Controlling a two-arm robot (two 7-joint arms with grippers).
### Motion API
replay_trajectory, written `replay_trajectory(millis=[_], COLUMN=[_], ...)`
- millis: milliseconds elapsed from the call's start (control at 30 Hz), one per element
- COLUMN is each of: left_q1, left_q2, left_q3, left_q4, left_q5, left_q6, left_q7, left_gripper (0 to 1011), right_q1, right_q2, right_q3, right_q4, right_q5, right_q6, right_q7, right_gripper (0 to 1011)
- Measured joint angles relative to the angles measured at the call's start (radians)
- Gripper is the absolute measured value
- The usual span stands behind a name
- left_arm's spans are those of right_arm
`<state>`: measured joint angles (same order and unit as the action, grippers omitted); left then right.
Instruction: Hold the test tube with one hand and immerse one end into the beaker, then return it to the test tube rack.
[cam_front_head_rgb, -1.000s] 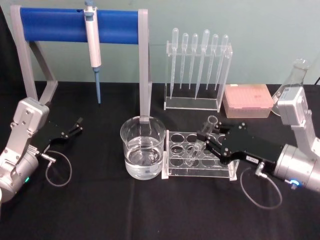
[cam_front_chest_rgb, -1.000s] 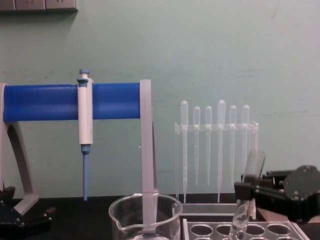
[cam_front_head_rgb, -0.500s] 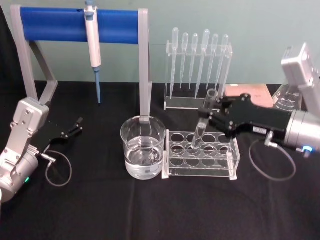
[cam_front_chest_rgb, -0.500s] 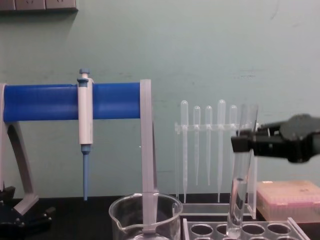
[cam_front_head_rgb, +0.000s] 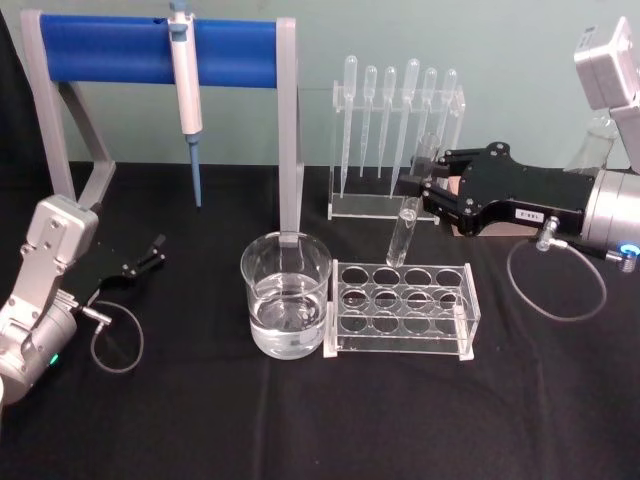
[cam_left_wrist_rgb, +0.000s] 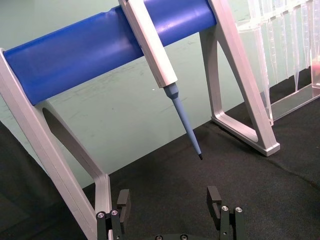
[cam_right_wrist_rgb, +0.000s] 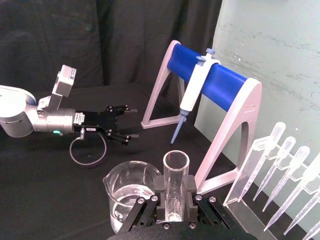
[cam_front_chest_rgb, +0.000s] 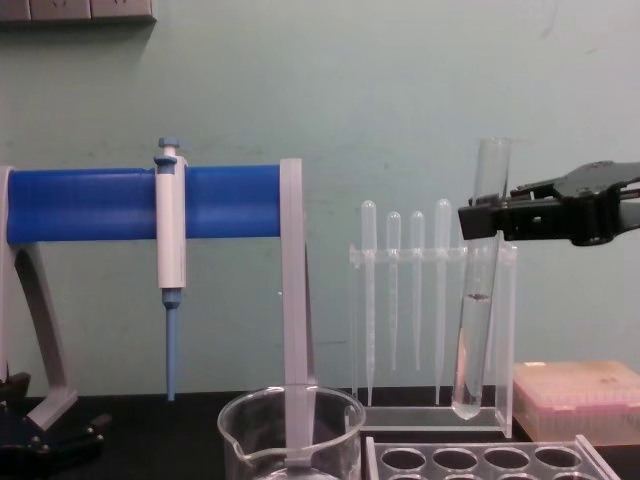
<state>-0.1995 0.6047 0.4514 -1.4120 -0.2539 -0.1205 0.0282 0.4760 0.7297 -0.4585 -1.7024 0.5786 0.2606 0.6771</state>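
Chest view: black right gripper (cam_front_chest_rgb: 482, 220), jaws clamped on the long clear glass test tube (cam_front_chest_rgb: 474, 320), upright; wide clear glass beaker (cam_front_chest_rgb: 290, 432) sits lower, leftward; left gripper (cam_front_head_rgb: 150, 253) parked, jaws apart.

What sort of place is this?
Likely a laboratory bench: a beaker of clear liquid, racked pipettes, a hanging pipettor, and the right hand holding a test tube over its rack. The left hand sits idle at left.

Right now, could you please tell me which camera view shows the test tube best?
The chest view: the test tube shows side-on at full length, right gripper clamped near its top. Head view foreshortens it; right wrist view shows mainly its open rim.
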Motion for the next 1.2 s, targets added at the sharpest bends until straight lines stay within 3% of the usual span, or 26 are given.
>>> replay_trajectory(millis=[467,1200], left_q1=[0.0,0.0], left_q2=[0.0,0.0], left_q3=[0.0,0.0], left_q4=[0.0,0.0], left_q5=[0.0,0.0], left_q6=[0.0,0.0], left_q7=[0.0,0.0], left_gripper=[1000,1000], right_q1=[0.036,0.034], right_q2=[0.008,0.006], right_q3=[-0.028,-0.024], right_q4=[0.006,0.005], right_q5=[0.033,0.03], right_q6=[0.021,0.021], right_q7=[-0.016,-0.016], right_gripper=[231,231])
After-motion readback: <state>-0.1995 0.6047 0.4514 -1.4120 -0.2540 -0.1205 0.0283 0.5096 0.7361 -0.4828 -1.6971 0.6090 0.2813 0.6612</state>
